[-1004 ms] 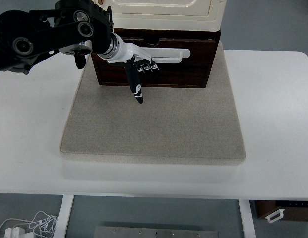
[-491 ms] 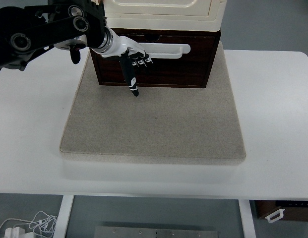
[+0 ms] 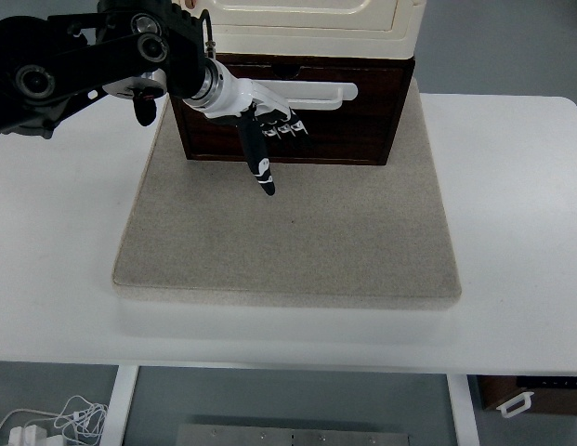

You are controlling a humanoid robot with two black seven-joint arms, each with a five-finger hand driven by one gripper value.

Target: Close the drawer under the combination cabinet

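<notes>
Since the view runs from the near edge outward, I'll start with the white bench [image 3: 56,279], which is bare at the front apart from a big grey mat [image 3: 288,232] sitting in the middle of it. Nothing else is on the mat's near half.

Farther back, the combination cabinet [image 3: 307,19] stands on the far end of that mat: a cream upper part stacked on a dark brown wooden base. The drawer [image 3: 334,125] is that dark base section, with a long white handle [image 3: 316,93] running across its front.

Only the left arm is working, coming in from the far left. The left hand [image 3: 255,116] is right at the drawer front, left of centre, just below the handle. Its fingers [image 3: 286,125] look open, stretched out toward the wood, with one digit [image 3: 260,167] sticking straight down toward the mat. It isn't gripping anything as far as I can see, more like an open hand's fingers at the panel. No right arm anywhere.

As for progress, the drawer front looks nearly flush with the cabinet body, so I'd guess the push is mostly done. From this high angle I honestly can't tell if a small gap is left. What remains is probably a last nudge and then backing the hand off.
</notes>
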